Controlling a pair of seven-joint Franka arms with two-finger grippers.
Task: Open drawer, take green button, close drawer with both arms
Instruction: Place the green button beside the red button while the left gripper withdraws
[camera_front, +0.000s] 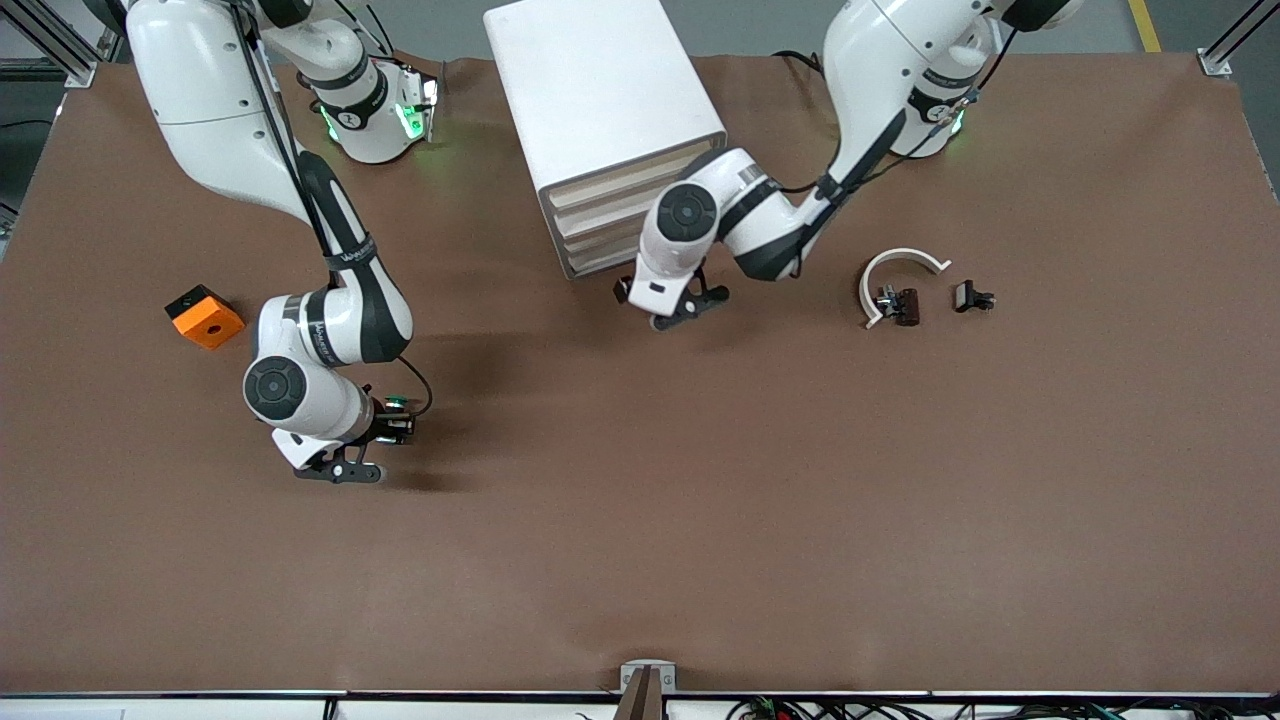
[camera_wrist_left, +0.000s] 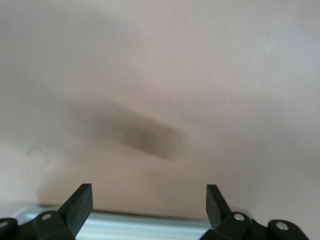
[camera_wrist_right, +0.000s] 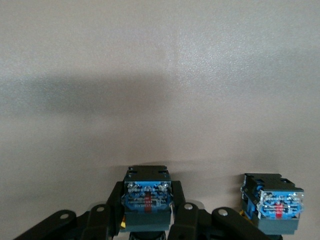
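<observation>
Green button (camera_front: 397, 403) is sitting in the right gripper (camera_front: 385, 428), lower left of the frame. Left gripper (camera_front: 672, 303), wide, is facing the drawer (camera_front: 607, 262); reaching for a small black part comes next.

Brown table (camera_front: 700, 520) carries a white cabinet (camera_front: 600, 90) between the arm bases. An orange block (camera_front: 204, 316) lies toward the right arm's end. A white curved piece (camera_front: 897, 262) and two small black parts (camera_front: 973, 296) lie toward the left arm's end.

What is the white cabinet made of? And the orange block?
The cabinet looks like smooth, matte white plastic, with evenly moulded sides; its drawer fronts are cream. The orange block seems plastic too: bright, even colour, crisp edges and a round hole on top. I can't be sure.
</observation>
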